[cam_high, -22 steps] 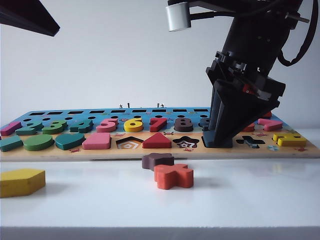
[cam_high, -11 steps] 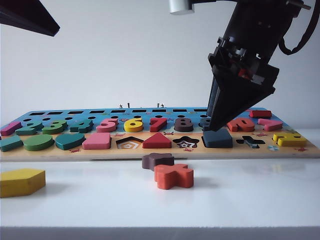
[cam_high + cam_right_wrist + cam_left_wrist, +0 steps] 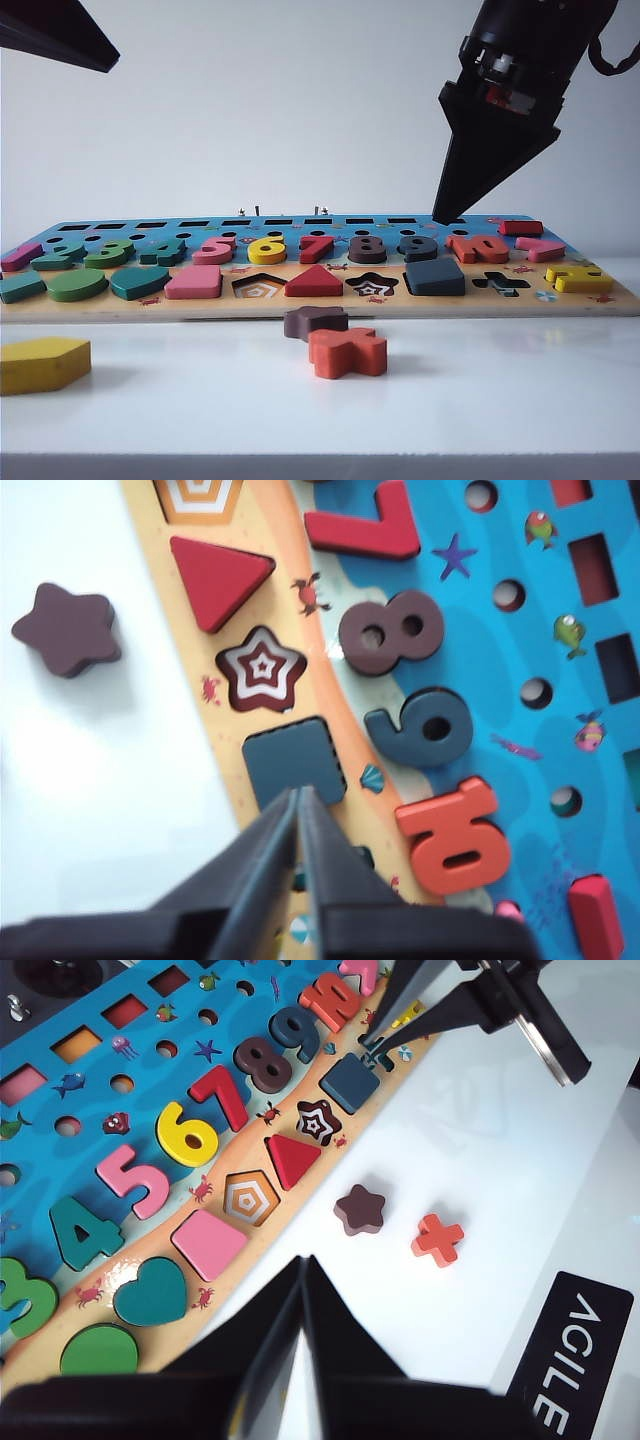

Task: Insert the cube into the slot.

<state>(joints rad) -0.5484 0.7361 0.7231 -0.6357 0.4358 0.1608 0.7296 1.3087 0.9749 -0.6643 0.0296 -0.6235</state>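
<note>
White table (image 3: 520, 400): puzzle board (image 3: 320, 305), three loose blocks (image 3: 347, 352).

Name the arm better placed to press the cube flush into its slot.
Right: its shut gripper hangs just above the cube sitting in the slot. The left gripper, also shut, sits far off near the board's other end.

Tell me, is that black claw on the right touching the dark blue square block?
Apart. In the exterior view the right gripper, shut and empty, hangs clearly above the cube, with board and wall showing between them; the cube sits in its slot.

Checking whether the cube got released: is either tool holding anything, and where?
Nothing. The right tool is shut above the seated cube; the left tool is shut, empty.
</note>
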